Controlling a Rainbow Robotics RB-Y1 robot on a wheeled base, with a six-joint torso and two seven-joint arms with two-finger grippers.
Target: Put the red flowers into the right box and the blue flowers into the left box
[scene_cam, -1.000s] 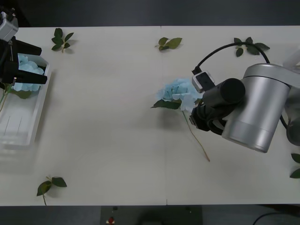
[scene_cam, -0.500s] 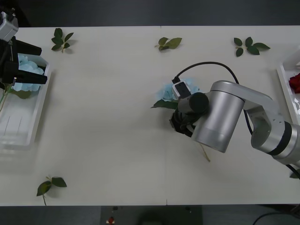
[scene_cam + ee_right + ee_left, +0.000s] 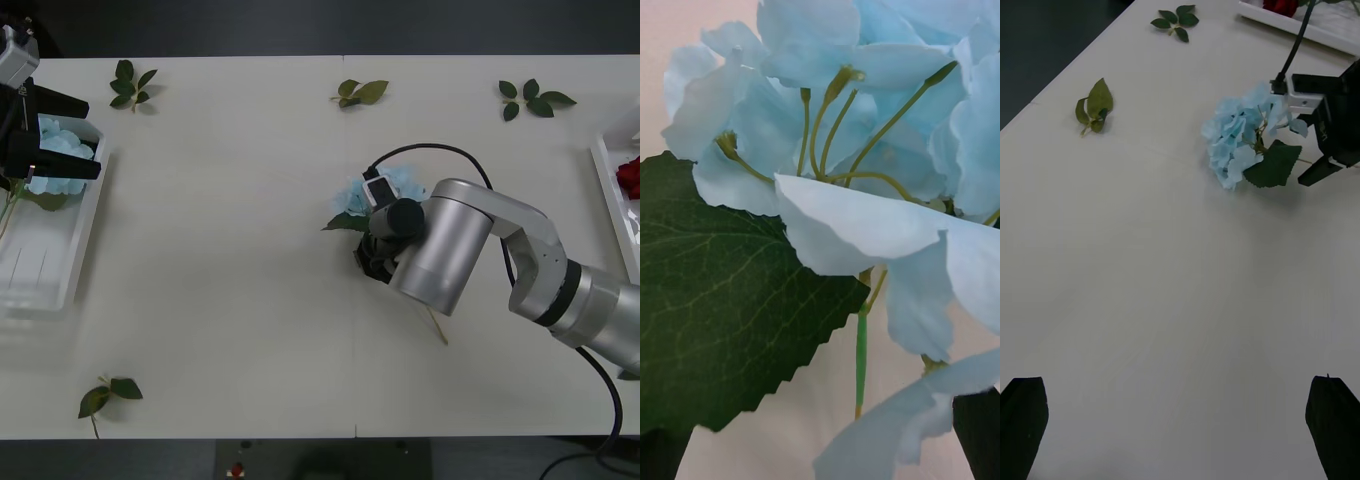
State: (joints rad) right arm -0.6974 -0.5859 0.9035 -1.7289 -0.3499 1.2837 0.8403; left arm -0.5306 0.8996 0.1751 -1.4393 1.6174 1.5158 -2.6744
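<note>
Tabletop [image 3: 230, 260]: pale, wide, strewn with loose leaf sprigs [image 3: 360, 92].
Left box [image 3: 45, 255]: white tray at the tabletop's left edge, blue flowers [image 3: 55, 150] lying in its far end.
Right box [image 3: 612, 190]: white tray at the right edge, a red flower [image 3: 630, 175] inside.
Right pincer [image 3: 372, 262]: lowered over a blue hydrangea head [image 3: 1236, 139] near the tabletop's middle, fingers apart, one at each side of its stem just behind the leaf.
Left pincer [image 3: 62, 135]: above the left box, fingers [image 3: 1021, 424] spread wide, nothing between them.

Overhead front and left wrist views share the blue flower [image 3: 385, 190].
</note>
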